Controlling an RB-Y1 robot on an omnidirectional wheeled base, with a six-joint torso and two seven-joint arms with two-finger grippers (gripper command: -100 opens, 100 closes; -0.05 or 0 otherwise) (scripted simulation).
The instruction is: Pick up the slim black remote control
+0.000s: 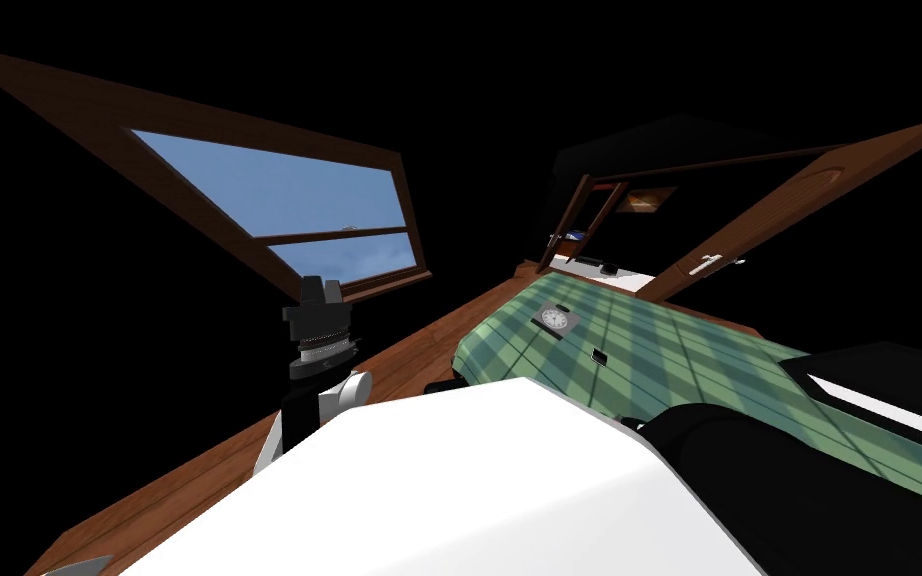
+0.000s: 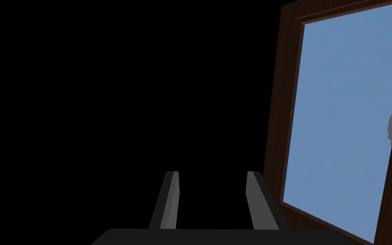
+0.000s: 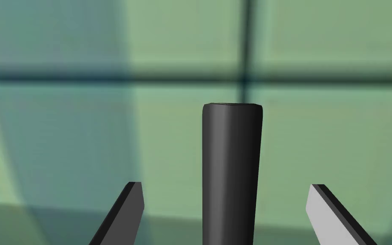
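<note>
Black remote (image 3: 232,144) between spread right gripper (image 3: 225,186)

Head view is dim overall, with big black areas at both sides and the top. The brightest patch is the robot's white body; the window (image 1: 279,205) shows flat blue sky, no glare. Green checked cover (image 1: 669,350) is mid-lit and crossed by darker stripes. Wood floor (image 1: 249,450) is warm and evenly lit. The wide lens rolls the frame; window frame and door (image 1: 749,220) splay toward the corners.

Left wrist view is mostly black area with flat blue sky; left claw (image 2: 212,176) fingers are dim grey.

Right wrist view is brighter and evenly lit. A soft-edged bluish stripe lies on the cover beside the remote (image 3: 232,170), which has a faint sheen down one side. Right claw (image 3: 225,187): one finger (image 3: 125,212) shaded dark, the other lit light grey.
</note>
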